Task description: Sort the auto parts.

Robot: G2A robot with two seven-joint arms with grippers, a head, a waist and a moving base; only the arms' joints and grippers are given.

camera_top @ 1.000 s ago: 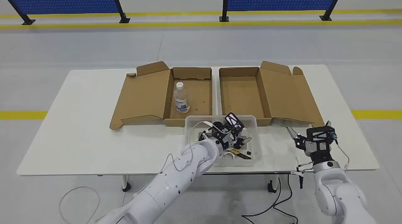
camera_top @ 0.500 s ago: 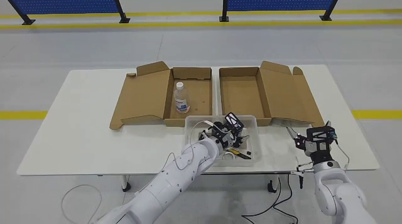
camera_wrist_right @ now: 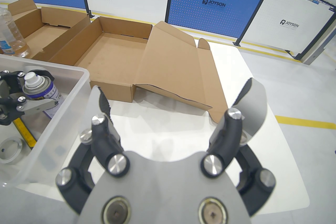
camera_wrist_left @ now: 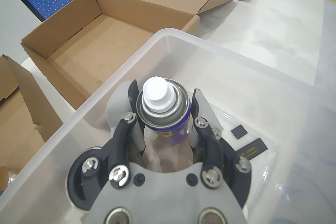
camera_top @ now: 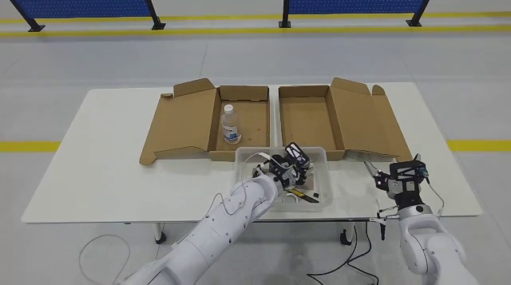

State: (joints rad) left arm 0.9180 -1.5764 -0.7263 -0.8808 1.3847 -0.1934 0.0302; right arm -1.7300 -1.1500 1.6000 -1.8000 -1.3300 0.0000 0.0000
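- The left gripper is closing around the spray can, one finger on each side just below its white cap; the can stands upright inside the clear bin.
- Since a second ago, the gripper's fingers have drawn closer together around the can, with hardly any shift; whether the can's base is off the bin floor cannot be told.
- A black-and-yellow strip and a small black square lie on the bin floor beside the can, where they lay before.
- A metal ring lies in the bin too.
- The right gripper hangs over the table beside the bin, jaws spread wide and holding nothing, unmoved.
- The left box holds a clear bottle; the right box sits just beside it.
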